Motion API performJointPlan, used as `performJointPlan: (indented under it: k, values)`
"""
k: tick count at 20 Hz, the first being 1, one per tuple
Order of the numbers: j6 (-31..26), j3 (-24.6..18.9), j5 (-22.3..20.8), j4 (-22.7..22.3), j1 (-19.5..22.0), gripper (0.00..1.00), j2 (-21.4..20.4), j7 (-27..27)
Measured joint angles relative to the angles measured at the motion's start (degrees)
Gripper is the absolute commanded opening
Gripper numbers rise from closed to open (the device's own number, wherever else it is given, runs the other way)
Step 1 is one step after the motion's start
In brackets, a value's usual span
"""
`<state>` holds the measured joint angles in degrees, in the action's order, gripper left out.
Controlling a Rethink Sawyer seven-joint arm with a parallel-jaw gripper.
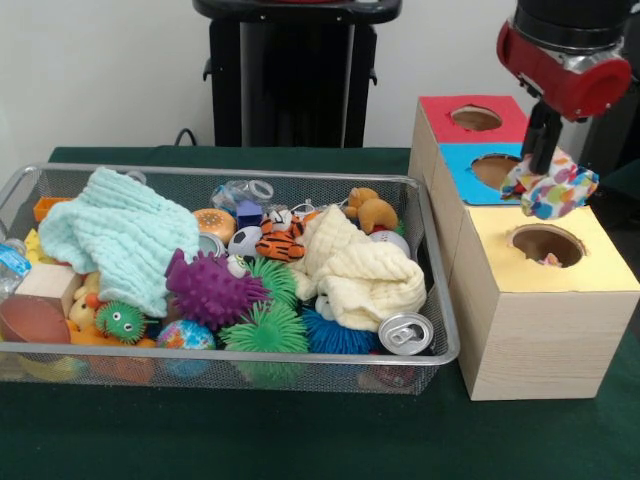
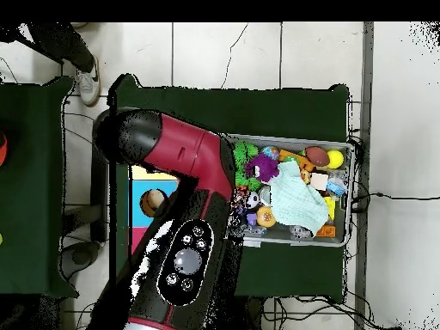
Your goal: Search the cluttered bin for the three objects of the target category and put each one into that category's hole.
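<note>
Patterned cloth (image 1: 550, 186) in tool (image 1: 541, 160); three holes.

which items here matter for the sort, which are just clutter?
In play: gripper holding the patterned cloth above the yellow hole; the mint cloth and cream cloth in the bin.

Clutter: purple spiky ball, green spiky ball, can, tiger toy.

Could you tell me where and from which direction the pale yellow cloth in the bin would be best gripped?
I would pinch the raised fold at the top of the pale yellow cloth, coming straight down from above. It lies crumpled on top of the toys in the wire bin, so its ridges stand free, while its sides are crowded by neighbours.
</note>
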<state>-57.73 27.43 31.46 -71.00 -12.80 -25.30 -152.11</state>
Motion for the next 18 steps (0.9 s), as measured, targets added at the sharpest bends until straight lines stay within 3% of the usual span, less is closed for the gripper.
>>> performJointPlan:
  k: [18]
  values:
    - [8.0,0.0,-0.4,-9.0,3.3,0.0,-4.4,0.0]
